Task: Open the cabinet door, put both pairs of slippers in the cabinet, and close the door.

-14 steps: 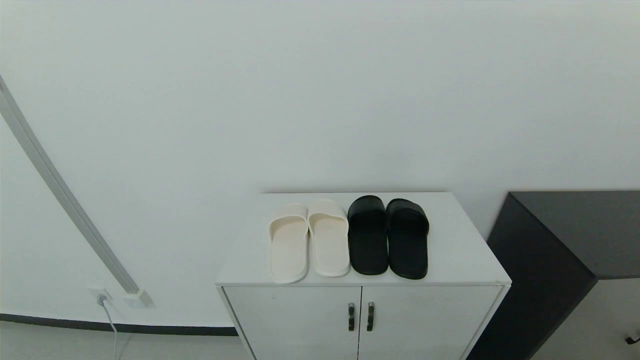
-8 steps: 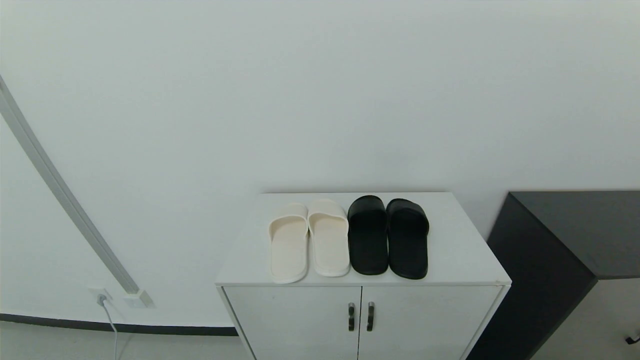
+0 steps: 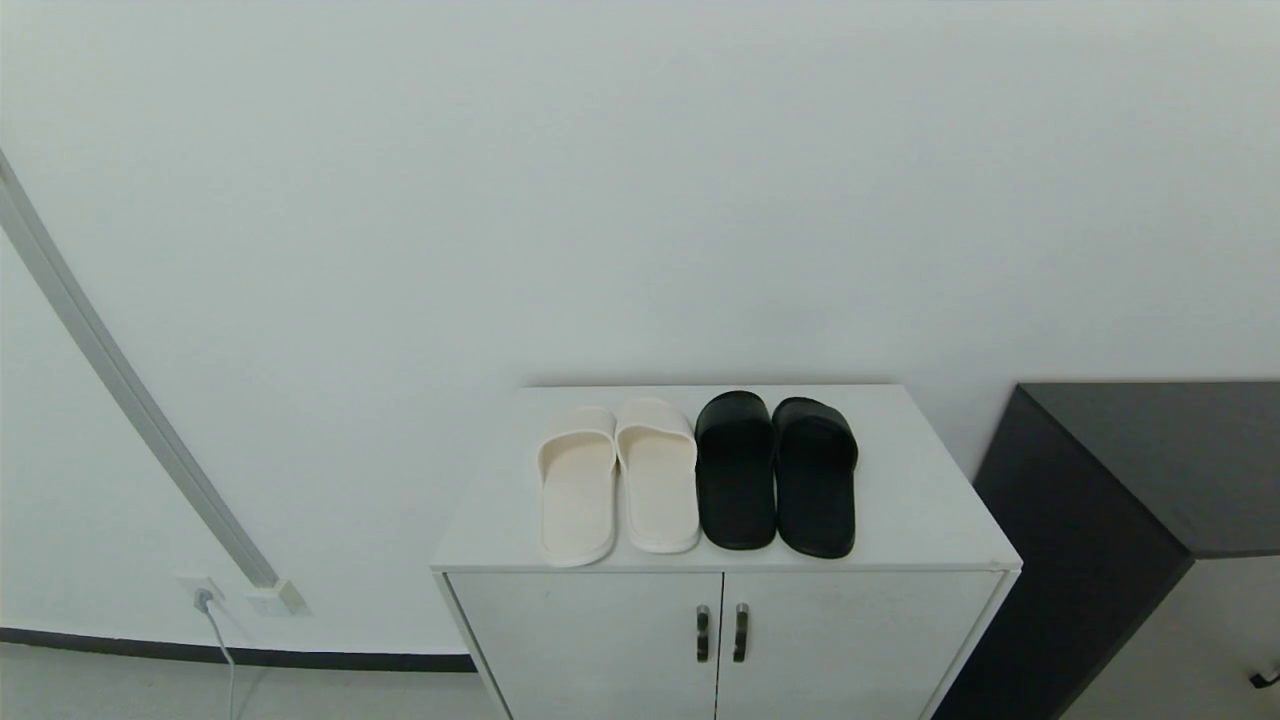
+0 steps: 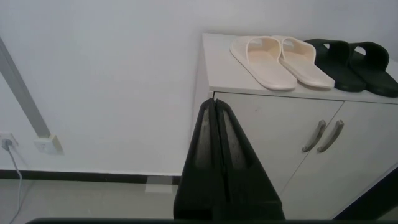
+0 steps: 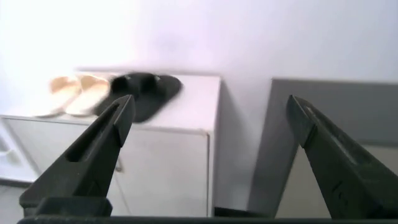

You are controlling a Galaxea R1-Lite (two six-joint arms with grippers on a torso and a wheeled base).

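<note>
A white cabinet (image 3: 930,520) stands against the wall with both doors shut, two dark handles (image 3: 720,633) at the centre seam. On its top lie a cream pair of slippers (image 3: 618,482) on the left and a black pair of slippers (image 3: 777,474) on the right, side by side, toes toward the wall. My left gripper (image 4: 215,107) is shut, its fingers pressed together, held off the cabinet's (image 4: 261,134) left front corner with the cream slippers (image 4: 280,53) beyond. My right gripper (image 5: 208,118) is open with wide-spread fingers, some way from the cabinet (image 5: 168,155) and holding nothing.
A tall dark cabinet (image 3: 1120,520) stands close to the white cabinet's right side. On the wall to the left a grey cable duct (image 3: 120,380) slants down to a socket (image 3: 200,590) with a plugged cord. Floor lies open to the left.
</note>
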